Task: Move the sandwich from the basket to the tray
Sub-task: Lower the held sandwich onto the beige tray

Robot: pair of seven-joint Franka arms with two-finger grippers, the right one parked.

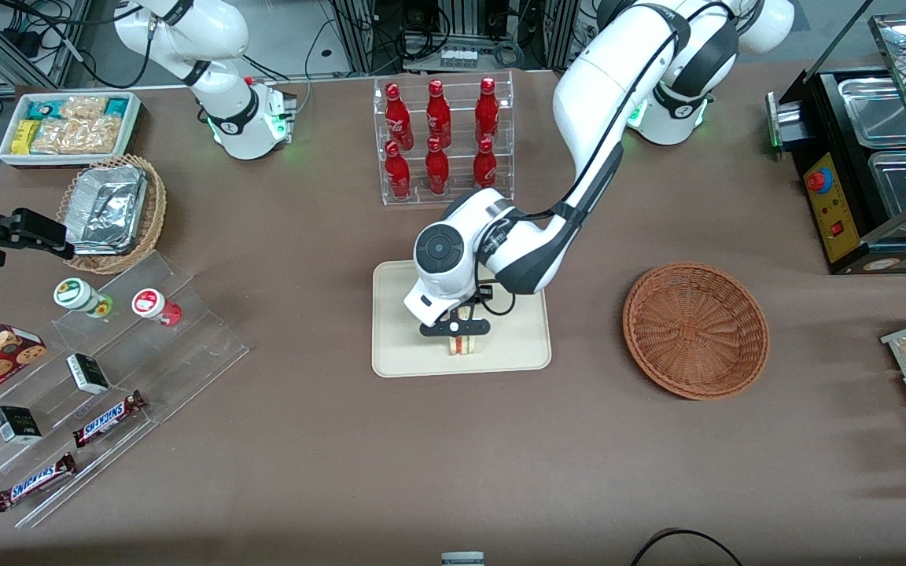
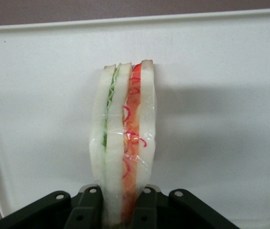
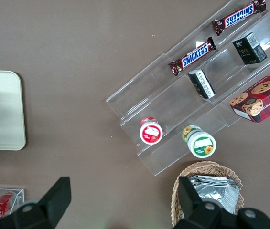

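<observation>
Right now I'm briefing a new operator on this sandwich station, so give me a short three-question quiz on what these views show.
1. True or false: the reddish-brown wicker basket holds the sandwich.
2. Over what is the left gripper? A) bottle rack B) cream tray C) basket
3. Fill in: the fingers are shut on the ____.

Key: 1 false, the sandwich is over the tray; 2 B; 3 sandwich.
</observation>
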